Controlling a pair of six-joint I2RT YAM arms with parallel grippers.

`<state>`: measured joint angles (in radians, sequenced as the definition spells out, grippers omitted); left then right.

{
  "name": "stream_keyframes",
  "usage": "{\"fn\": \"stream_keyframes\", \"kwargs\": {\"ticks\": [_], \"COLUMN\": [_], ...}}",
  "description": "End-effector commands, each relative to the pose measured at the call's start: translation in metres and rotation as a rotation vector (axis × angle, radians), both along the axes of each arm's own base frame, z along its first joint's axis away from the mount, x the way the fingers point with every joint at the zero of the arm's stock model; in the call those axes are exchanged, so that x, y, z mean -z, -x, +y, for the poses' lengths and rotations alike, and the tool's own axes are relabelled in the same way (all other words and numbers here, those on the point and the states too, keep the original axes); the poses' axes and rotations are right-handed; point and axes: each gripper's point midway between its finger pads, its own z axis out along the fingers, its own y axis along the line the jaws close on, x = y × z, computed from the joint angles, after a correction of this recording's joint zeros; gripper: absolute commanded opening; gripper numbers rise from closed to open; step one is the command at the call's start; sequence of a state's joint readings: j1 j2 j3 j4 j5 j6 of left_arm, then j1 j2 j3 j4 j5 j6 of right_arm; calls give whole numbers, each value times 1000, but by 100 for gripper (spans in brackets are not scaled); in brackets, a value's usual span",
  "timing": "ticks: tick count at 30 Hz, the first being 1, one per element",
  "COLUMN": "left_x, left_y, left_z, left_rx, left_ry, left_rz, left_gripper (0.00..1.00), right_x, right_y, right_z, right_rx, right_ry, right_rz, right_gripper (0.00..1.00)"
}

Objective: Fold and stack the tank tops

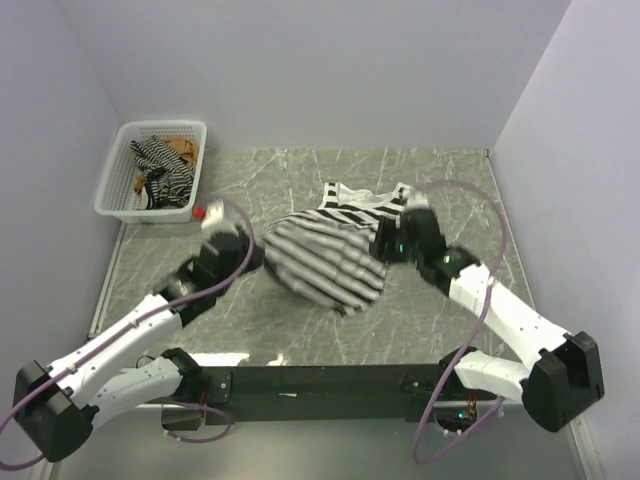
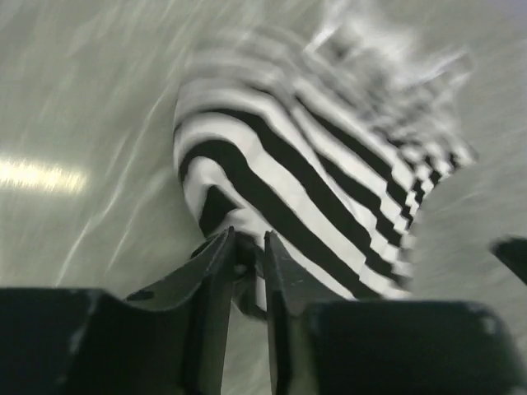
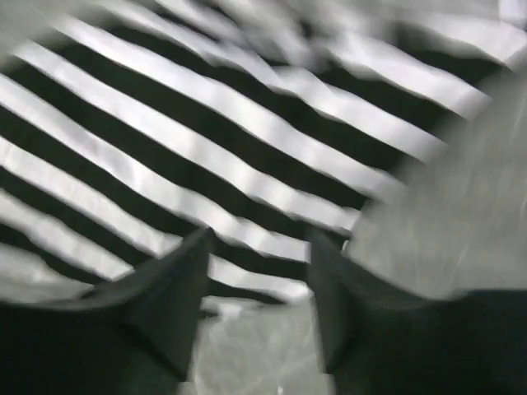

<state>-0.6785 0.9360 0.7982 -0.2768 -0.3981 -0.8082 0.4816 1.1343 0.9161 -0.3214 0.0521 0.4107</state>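
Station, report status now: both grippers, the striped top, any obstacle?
Right gripper jaws open at striped top. Left gripper jaws narrow, grip unclear. Top is billowing out. No obstacle seen.

My left arm (image 1: 110, 362) and right arm (image 1: 505, 315): white shells, black joints, chunky black shoulder blocks. Thin purple cable (image 1: 498, 235) loops along each, slack at the bases. Black bar (image 1: 320, 383) links both bases. The left claw (image 2: 249, 239) and right claw (image 3: 259, 239): matte black, tapered fingers, flat inner faces.
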Motion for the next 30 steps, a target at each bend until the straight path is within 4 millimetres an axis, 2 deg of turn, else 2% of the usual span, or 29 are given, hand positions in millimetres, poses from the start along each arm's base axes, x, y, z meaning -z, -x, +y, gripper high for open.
{"fn": "stream_keyframes", "kwargs": {"ticks": [1,2,3,4,6,7,9,10,13,17,18,19,20,21,23,24,27,30], "left_x": [71,79,85,93,95,96,97,99,105,116,127,124,127,140,138,146,151,156], "left_y": [29,33,37,42,44,45,45,43,41,34,35,31,29,33,28,31,31,33], "left_z": [12,13,13,19,23,27,32,34,38,41,43,43,49,57,66,72,80,85], "left_rx": [-54,-64,-65,-80,-106,-126,-148,-159,-181,-214,-226,-237,-272,-300,-370,-394,-441,-453], "left_ry": [103,128,141,141,155,156,141,120,66,-3,-47,-60,-86,-144,-165,-198,-200,-199], "left_rz": [149,166,181,192,193,199,204,211,232,279,317,322,330,382,391,425,457,462], "left_gripper": [28,33,37,40,41,43,44,47,50,52,52,52,53,53,52,52,51,51], "right_x": [48,54,59,77,83,97,109,122,139,148,148,151,151,151,156,159,170,172], "right_y": [41,45,49,58,69,82,94,106,125,150,155,161,167,171,184,189,210,221], "right_z": [-14,-16,-23,-26,-22,-14,-9,-3,0,2,3,2,4,6,7,7,2,3], "right_rx": [56,72,103,123,112,99,107,109,155,167,172,165,152,147,124,122,110,99], "right_ry": [-27,-39,-42,-47,-90,-115,-136,-153,-198,-230,-251,-245,-246,-249,-221,-217,-173,-172], "right_rz": [69,67,64,109,124,159,187,225,285,355,366,386,400,416,462,483,557,586], "right_gripper": [65,70,71,71,69,68,68,68,65,61,60,60,59,59,58,57,57,56]}}
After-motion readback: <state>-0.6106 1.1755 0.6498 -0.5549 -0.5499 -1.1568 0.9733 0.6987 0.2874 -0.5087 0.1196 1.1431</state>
